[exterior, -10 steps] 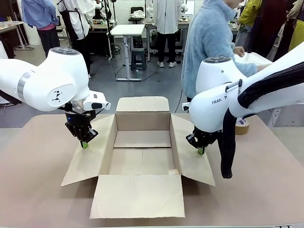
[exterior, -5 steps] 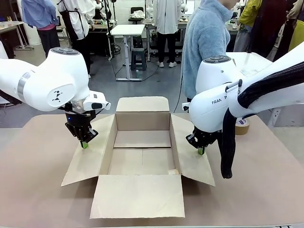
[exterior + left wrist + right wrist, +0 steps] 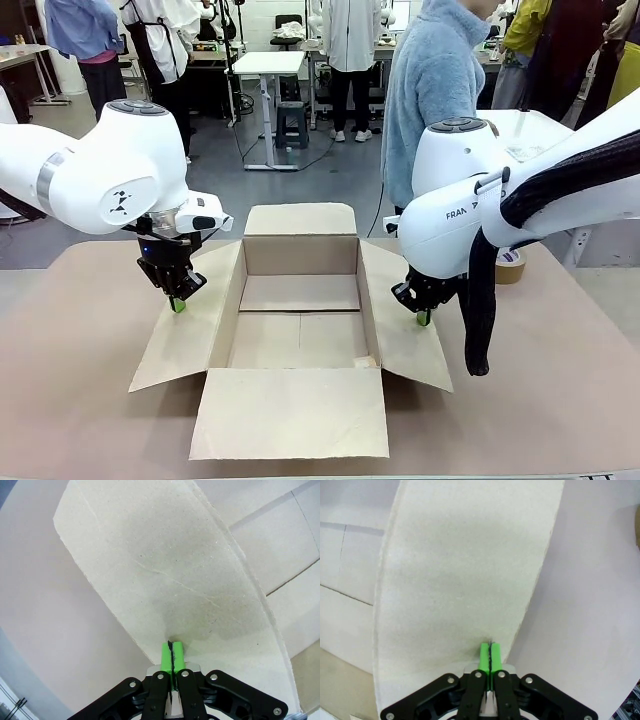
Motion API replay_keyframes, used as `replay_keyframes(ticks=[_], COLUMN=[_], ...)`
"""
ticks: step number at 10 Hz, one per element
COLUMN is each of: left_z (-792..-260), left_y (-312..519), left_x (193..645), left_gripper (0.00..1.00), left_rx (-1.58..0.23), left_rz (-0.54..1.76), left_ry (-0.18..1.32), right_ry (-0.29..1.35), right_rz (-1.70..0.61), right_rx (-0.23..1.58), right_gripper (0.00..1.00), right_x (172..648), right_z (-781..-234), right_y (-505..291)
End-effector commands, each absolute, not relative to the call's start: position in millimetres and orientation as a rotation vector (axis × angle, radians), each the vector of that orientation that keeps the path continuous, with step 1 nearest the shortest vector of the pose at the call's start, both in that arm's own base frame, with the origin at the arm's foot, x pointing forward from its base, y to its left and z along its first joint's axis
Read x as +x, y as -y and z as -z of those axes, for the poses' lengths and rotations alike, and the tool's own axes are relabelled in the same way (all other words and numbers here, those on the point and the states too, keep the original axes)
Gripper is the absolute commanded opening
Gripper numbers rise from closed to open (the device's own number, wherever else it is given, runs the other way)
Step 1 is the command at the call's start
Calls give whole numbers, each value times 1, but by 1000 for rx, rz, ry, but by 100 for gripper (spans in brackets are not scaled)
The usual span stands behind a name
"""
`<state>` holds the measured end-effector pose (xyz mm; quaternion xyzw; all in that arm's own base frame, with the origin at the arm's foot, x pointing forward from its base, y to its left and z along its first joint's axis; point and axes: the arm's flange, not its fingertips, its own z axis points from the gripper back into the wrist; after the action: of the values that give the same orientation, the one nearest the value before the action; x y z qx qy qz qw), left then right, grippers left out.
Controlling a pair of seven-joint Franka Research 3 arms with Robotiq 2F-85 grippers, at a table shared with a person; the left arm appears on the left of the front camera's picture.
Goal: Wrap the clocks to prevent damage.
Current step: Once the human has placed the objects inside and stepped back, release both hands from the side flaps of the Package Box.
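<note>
The left tool [image 3: 177, 303] and the right tool [image 3: 423, 318] are both pinched fully together with nothing between the pads. Each tip is set down on a side flap of the open box [image 3: 300, 255] in the middle of the desk [image 3: 70, 400], apparently pinning the left flap [image 3: 185, 335] and the right flap [image 3: 405, 335] flat so the mouth stays wide for packing. The clocks [image 3: 535, 122] are not in view, and the box is bare.
</note>
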<state>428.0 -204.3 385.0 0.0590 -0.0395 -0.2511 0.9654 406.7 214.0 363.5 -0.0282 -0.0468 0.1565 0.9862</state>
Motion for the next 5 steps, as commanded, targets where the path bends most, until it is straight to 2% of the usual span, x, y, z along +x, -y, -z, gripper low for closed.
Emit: replay_keyframes(ticks=[1, 5], left_z=[-387, -387], left_y=[203, 203], left_x=[427, 427], left_gripper=[0, 0], left_rx=[128, 128], left_rz=[513, 513], left_ry=[86, 86], right_ry=[92, 92], right_rz=[-306, -306], right_rx=[-68, -68], right_gripper=[1, 1], right_x=[405, 405], right_z=[-362, -362], right_y=[-216, -216])
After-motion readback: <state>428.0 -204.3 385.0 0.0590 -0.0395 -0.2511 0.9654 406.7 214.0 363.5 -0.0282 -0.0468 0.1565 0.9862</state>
